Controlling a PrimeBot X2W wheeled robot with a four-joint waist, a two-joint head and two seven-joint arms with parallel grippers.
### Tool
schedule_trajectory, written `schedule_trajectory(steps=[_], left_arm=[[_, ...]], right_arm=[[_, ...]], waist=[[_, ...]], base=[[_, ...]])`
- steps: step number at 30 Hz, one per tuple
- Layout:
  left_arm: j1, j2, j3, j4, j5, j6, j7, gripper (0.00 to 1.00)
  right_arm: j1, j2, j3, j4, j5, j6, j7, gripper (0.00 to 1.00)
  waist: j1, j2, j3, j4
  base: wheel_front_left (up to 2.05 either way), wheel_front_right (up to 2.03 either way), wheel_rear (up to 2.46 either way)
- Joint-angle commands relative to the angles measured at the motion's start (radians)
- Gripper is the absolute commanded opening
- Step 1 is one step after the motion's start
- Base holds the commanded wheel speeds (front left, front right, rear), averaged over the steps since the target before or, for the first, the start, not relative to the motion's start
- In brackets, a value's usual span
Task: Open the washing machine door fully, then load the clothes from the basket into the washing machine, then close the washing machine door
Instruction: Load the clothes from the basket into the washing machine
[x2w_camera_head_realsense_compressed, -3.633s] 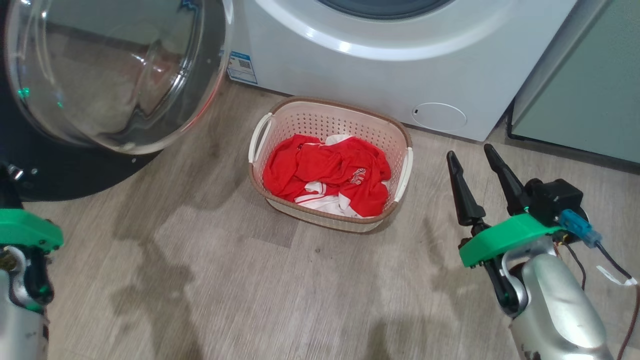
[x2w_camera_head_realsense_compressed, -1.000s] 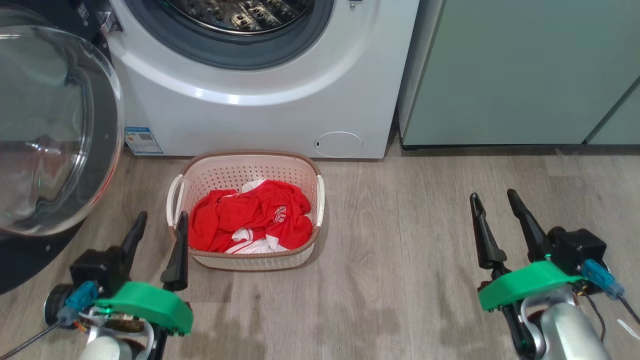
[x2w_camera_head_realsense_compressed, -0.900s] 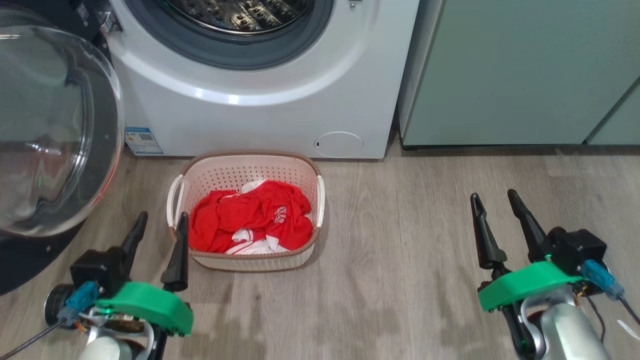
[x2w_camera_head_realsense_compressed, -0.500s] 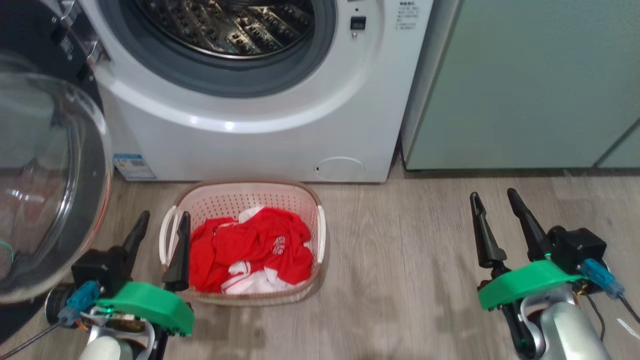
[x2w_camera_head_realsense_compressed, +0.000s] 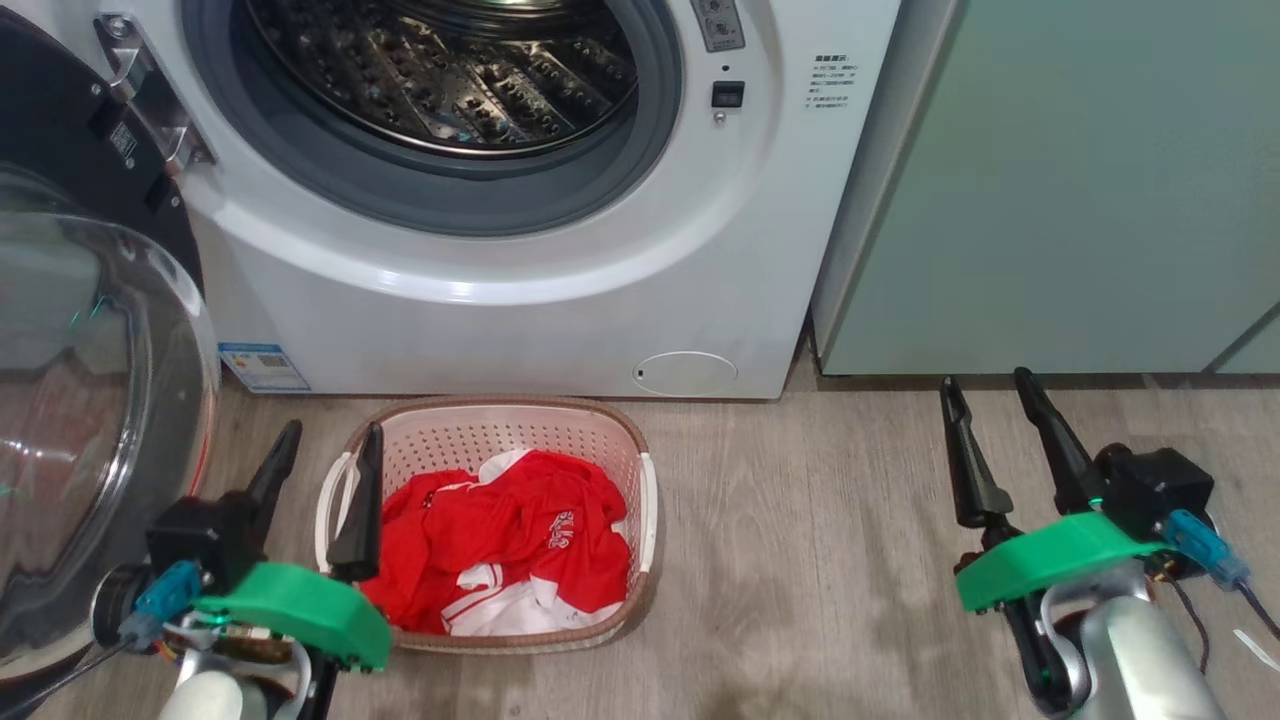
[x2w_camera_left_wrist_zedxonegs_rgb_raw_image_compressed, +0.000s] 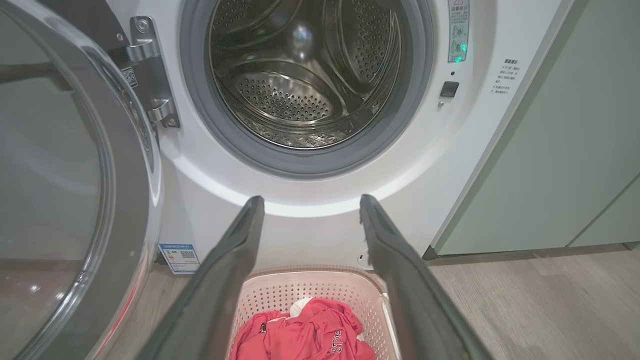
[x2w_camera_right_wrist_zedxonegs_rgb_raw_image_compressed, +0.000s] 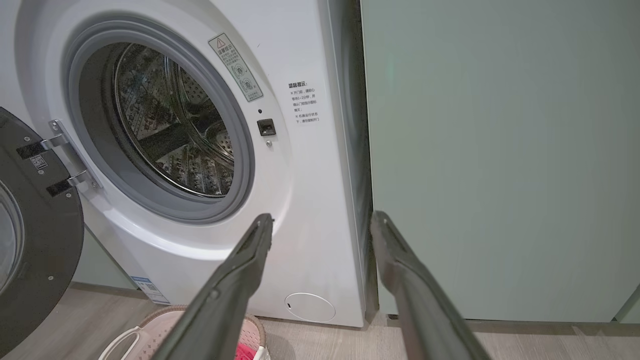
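Note:
The white washing machine (x2w_camera_head_realsense_compressed: 540, 320) faces me with its steel drum (x2w_camera_head_realsense_compressed: 450, 70) exposed. Its door (x2w_camera_head_realsense_compressed: 90, 420) is swung wide to the left, glass bowl bulging toward me, also visible in the left wrist view as the door (x2w_camera_left_wrist_zedxonegs_rgb_raw_image_compressed: 65, 200). On the floor before the machine sits the cream basket (x2w_camera_head_realsense_compressed: 490, 425) holding red clothes (x2w_camera_head_realsense_compressed: 510, 540) with white trim. My left gripper (x2w_camera_head_realsense_compressed: 328, 455) hovers open just left of the basket's near-left corner, empty. My right gripper (x2w_camera_head_realsense_compressed: 985, 400) stands open and empty over bare floor far to the right. The basket (x2w_camera_left_wrist_zedxonegs_rgb_raw_image_compressed: 300, 290) and clothes (x2w_camera_left_wrist_zedxonegs_rgb_raw_image_compressed: 305, 335) appear between the left fingers (x2w_camera_left_wrist_zedxonegs_rgb_raw_image_compressed: 225, 280) in the left wrist view.
Pale green cabinets (x2w_camera_head_realsense_compressed: 1080, 190) stand directly right of the machine, seen too as the cabinets (x2w_camera_right_wrist_zedxonegs_rgb_raw_image_compressed: 500, 160). Grey wood-look floor (x2w_camera_head_realsense_compressed: 800, 560) stretches between the basket and my right arm. The door's hinge (x2w_camera_head_realsense_compressed: 150, 110) sits at the machine's upper left.
The camera has tilted upward, so more of the drum shows and the basket sits lower in view. Both grippers hold their places; the left has opened and the right stays open.

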Motion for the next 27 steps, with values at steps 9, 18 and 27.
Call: schedule_trajectory(steps=[9,18,27], left_arm=[[-0.04,0.025,0.027,-0.034,-0.006,0.014,-0.003,1.0],[-0.096,0.034,0.022,-0.024,-0.013,0.005,0.007,1.0],[-0.346,0.01,-0.029,0.251,-0.07,-0.089,0.086,1.0]], right_arm=[[-0.032,0.001,0.025,-0.033,0.004,0.0,-0.009,1.0],[-0.049,0.001,0.033,-0.052,0.003,0.0,-0.007,1.0],[-0.119,0.001,0.062,-0.104,-0.002,0.0,0.0,1.0]], waist=[[0.0,0.0,0.002,0.004],[0.0,0.0,0.053,-0.001],[0.0,0.0,0.236,-0.034]], base=[[0.0,0.0,0.0],[0.0,0.0,0.0],[0.0,0.0,0.0]])
